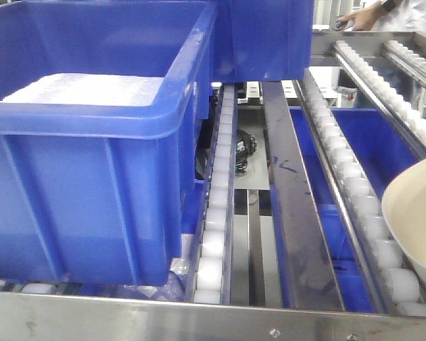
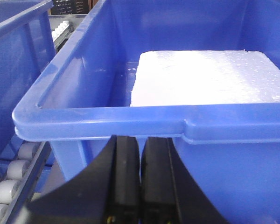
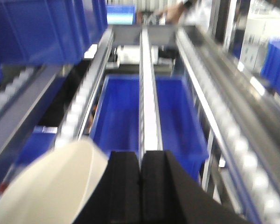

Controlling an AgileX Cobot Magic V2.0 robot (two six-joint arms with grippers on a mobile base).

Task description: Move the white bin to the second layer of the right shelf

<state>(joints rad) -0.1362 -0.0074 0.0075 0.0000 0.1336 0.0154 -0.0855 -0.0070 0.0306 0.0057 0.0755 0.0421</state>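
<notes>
The white bin (image 1: 415, 220) shows at the right edge of the front view, tilted over the right roller lane (image 1: 349, 177) of the steel rack tier. In the right wrist view it (image 3: 46, 186) lies low and left, beside the left finger. My right gripper (image 3: 141, 156) is shut, with nothing showing between its jaws, and this view is blurred. My left gripper (image 2: 140, 140) is shut and empty, just in front of the rim of a large blue crate (image 2: 107, 121). Neither gripper shows in the front view.
The blue crate (image 1: 92, 142) fills the rack's left lanes and holds a white foam slab (image 2: 205, 77). A second blue crate (image 1: 263, 39) stands behind it. Another roller lane (image 1: 216, 206) runs down the middle. Blue crates (image 3: 144, 112) sit on the tier below. A person's arm (image 1: 362, 14) is at the far end.
</notes>
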